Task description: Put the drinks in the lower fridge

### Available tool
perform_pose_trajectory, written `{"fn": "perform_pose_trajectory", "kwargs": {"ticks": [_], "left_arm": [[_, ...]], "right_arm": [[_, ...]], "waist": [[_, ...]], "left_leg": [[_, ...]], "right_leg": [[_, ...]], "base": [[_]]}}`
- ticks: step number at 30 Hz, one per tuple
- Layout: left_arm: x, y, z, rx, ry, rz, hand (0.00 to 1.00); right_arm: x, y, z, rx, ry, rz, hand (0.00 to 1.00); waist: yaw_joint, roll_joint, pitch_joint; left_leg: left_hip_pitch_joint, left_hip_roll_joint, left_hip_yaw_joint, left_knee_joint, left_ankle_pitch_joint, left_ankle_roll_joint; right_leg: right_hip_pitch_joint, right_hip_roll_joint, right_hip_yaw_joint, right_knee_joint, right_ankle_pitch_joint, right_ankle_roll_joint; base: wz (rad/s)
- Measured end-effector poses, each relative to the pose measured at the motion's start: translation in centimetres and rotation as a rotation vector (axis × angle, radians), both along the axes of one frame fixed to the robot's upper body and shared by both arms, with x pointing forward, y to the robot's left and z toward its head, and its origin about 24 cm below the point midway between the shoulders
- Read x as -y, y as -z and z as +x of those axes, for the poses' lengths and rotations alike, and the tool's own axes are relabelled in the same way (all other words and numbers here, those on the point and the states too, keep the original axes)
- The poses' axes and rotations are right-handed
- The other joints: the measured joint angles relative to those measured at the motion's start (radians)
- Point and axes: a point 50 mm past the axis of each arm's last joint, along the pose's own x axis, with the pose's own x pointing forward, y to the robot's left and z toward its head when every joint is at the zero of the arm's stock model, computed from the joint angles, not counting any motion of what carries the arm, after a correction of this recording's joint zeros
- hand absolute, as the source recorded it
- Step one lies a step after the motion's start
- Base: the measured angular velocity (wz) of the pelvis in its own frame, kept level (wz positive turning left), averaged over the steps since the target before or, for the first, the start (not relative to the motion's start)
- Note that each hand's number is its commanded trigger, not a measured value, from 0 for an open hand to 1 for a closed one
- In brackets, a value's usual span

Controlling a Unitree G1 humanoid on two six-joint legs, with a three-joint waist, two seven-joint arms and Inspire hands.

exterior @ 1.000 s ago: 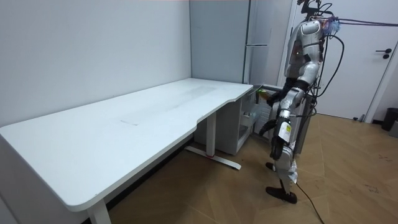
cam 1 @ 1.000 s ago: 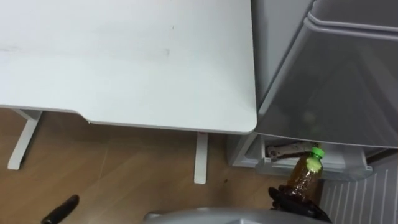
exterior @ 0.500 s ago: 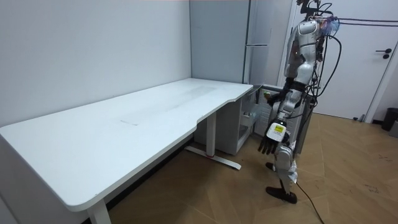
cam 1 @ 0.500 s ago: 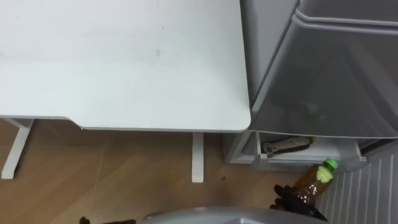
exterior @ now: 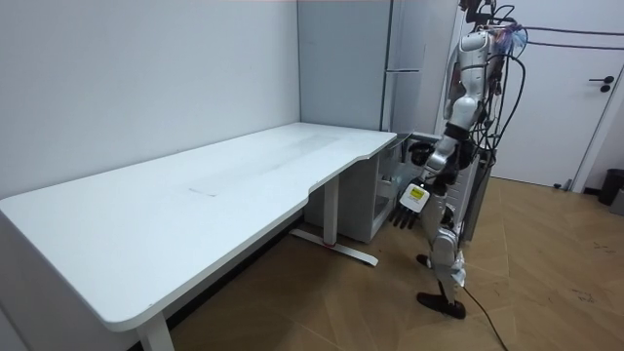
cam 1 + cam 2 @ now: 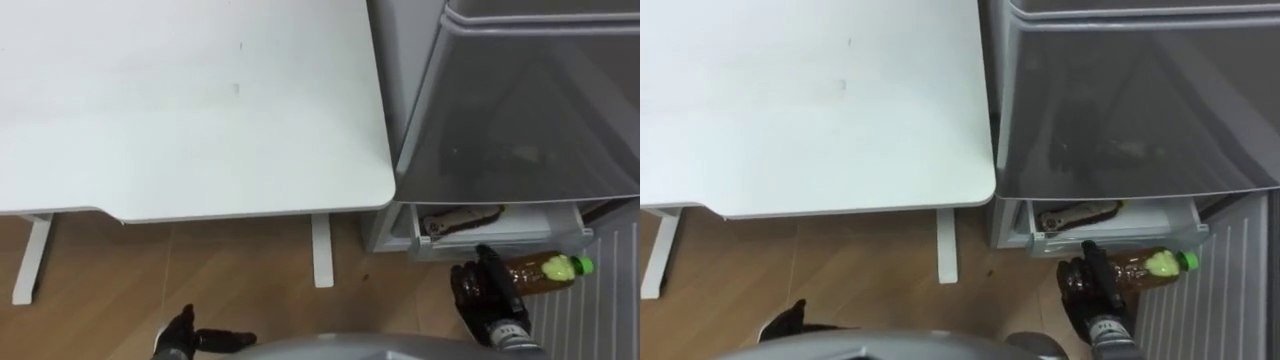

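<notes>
A brown drink bottle (image 6: 535, 273) with a green cap lies on its side, cap to the right, in my right hand (image 6: 484, 293), whose fingers curl round its base. It hangs just in front of the open lower fridge drawer (image 6: 500, 238), below the drawer's front edge. The same bottle (image 6: 1138, 268) and right hand (image 6: 1089, 287) show in the right eye view. My left hand (image 6: 186, 336) hangs low over the wooden floor at lower left, fingers relaxed and empty. In the room view I stand before the grey fridge (image 5: 409, 58), beside the table's end, left hand (image 5: 406, 215) down.
The white table (image 6: 190, 100) spans the left, its leg (image 6: 321, 250) close to the fridge. The grey upper fridge front (image 6: 520, 110) overhangs the drawer, which holds a dark brownish item (image 6: 458, 218). A white ribbed panel (image 6: 600, 315) stands at the lower right.
The bottle tipped from a slant to lying sideways and moved across at about the same height. My left hand swung forward into the eye view. The camera shifted right, toward the fridge.
</notes>
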Motion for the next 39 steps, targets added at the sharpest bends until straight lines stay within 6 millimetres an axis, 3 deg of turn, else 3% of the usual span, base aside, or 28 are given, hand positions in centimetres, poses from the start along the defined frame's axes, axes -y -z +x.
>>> {"fn": "perform_pose_trajectory", "kwargs": {"ticks": [4,10,13,17,26,33,39], "left_arm": [[0.0,0.0,0.0,0.001,0.002,-0.005,0.00],[0.1,-0.1,1.2,0.024,0.030,-0.008,0.00],[0.1,-0.2,2.4,0.035,0.047,-0.013,0.00],[-0.1,-0.3,3.5,0.033,0.075,-0.033,0.00],[-0.3,-0.8,6.2,0.062,0.131,-0.044,0.00],[-0.5,-1.2,7.6,0.087,0.146,-0.060,0.00],[-1.0,-1.6,8.4,0.098,0.161,-0.055,0.00]], "right_arm": [[0.0,-0.4,0.9,0.028,0.002,0.000,1.00],[-0.3,-0.9,3.4,0.082,0.004,0.013,1.00],[-0.5,-1.4,6.1,0.107,0.019,0.030,1.00],[-0.5,-2.4,8.9,0.164,0.041,0.041,1.00],[0.7,-4.1,12.6,0.188,0.071,0.064,1.00],[3.9,-7.2,15.8,0.253,0.104,0.003,1.00],[4.9,-8.4,16.8,0.277,0.078,-0.017,1.00]], "waist": [[0.002,0.000,0.0007],[0.007,0.016,-0.0045],[0.007,0.023,0.0083],[0.012,0.026,0.0114],[0.036,0.015,0.0211],[0.071,0.005,0.0313],[0.088,-0.010,0.0408]], "left_leg": [[-0.006,-0.001,0.000,0.003,0.000,0.000],[-0.084,-0.002,-0.002,0.027,0.000,0.000],[-0.133,-0.001,-0.002,0.050,0.001,0.000],[-0.199,-0.005,-0.001,0.062,0.006,0.000],[-0.343,-0.020,-0.010,0.074,0.033,0.002],[-0.421,-0.027,-0.014,0.073,0.049,0.004],[-0.455,-0.030,-0.014,0.073,0.052,0.005]], "right_leg": [[-0.003,-0.001,0.000,-0.001,-0.001,0.001],[-0.077,-0.003,-0.002,0.021,0.003,-0.003],[-0.127,-0.007,-0.006,0.044,0.006,-0.008],[-0.198,-0.015,-0.008,0.067,0.010,-0.014],[-0.355,-0.034,-0.015,0.102,0.025,-0.023],[-0.433,-0.041,-0.017,0.103,0.038,-0.025],[-0.476,-0.046,-0.018,0.121,0.038,-0.025]], "base": [[0.00],[0.01],[0.00],[0.00],[0.01],[0.01],[-0.01]]}}
